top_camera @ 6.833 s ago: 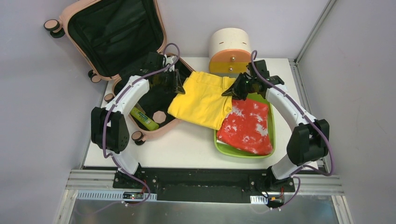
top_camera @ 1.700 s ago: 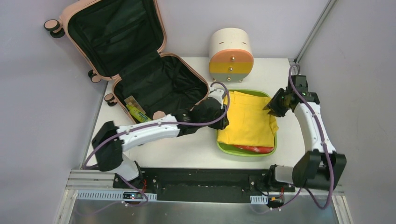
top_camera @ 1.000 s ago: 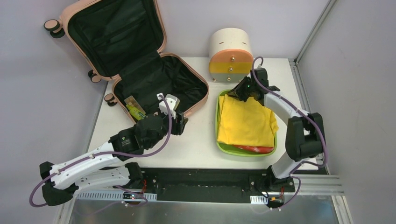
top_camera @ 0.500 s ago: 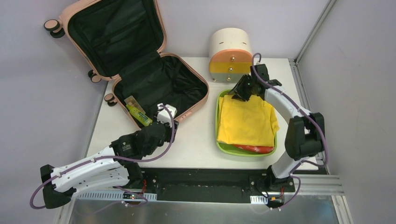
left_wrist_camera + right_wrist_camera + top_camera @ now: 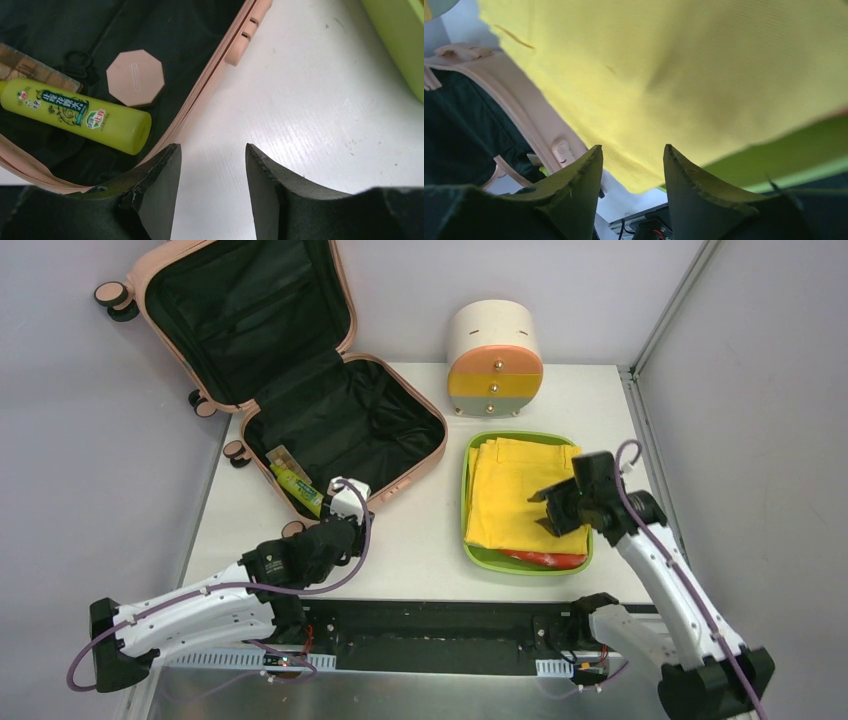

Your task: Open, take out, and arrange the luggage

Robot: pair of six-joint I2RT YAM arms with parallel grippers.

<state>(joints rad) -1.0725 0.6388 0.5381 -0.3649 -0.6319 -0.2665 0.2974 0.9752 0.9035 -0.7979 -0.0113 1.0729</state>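
Observation:
The peach-pink luggage [image 5: 440, 445] lies open at the table's back left, its black-lined lid [image 5: 240, 310] leaning on the wall. Inside the base are a lime-green tube [image 5: 297, 490] [image 5: 75, 117], a pink octagonal piece [image 5: 135, 77] and a brown item [image 5: 283, 457]. My left gripper [image 5: 352, 512] [image 5: 212, 160] is open over bare white table just outside the luggage's front rim [image 5: 200, 95], holding nothing. Over the near part of a folded yellow cloth [image 5: 505, 490] [image 5: 674, 75], my right gripper [image 5: 543, 513] [image 5: 633, 155] also stands open and empty.
The yellow cloth lies in a lime-green tray [image 5: 468, 540] [image 5: 784, 150] on top of a red cloth [image 5: 545, 558]. A cream cylindrical drawer unit [image 5: 494, 350] stands behind the tray. Walls close in on the left, the back and the right.
My right arm swung from the tray's far edge back to its near right side, and its jaws widened. My left arm drew back toward the near edge.

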